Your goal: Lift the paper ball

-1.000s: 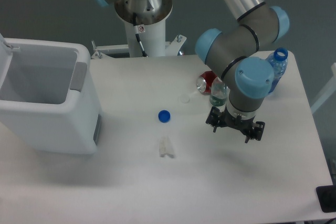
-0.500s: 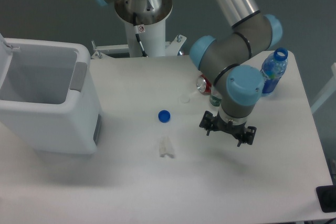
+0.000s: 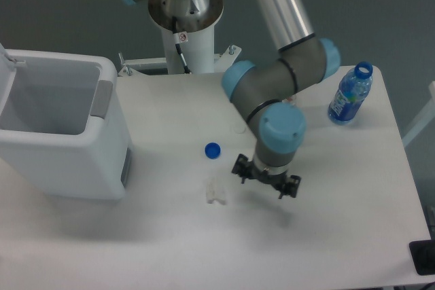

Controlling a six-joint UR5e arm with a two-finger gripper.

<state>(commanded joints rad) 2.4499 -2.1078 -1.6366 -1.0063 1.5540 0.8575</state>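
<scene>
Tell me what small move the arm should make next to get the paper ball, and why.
Probably slide further left: the gripper hangs to the right of the paper ball, not yet above it, and the blue cap lies clear behind.

**Hidden, cropped and unclear**

The gripper [image 3: 266,181] is clear enough to tell that its jaws stand wide open. The white bin [image 3: 61,130] is cut off at the left edge. The arm's upper link [image 3: 275,1] runs out of the top edge. A dark object [image 3: 424,258] is cropped at the lower right corner.
</scene>
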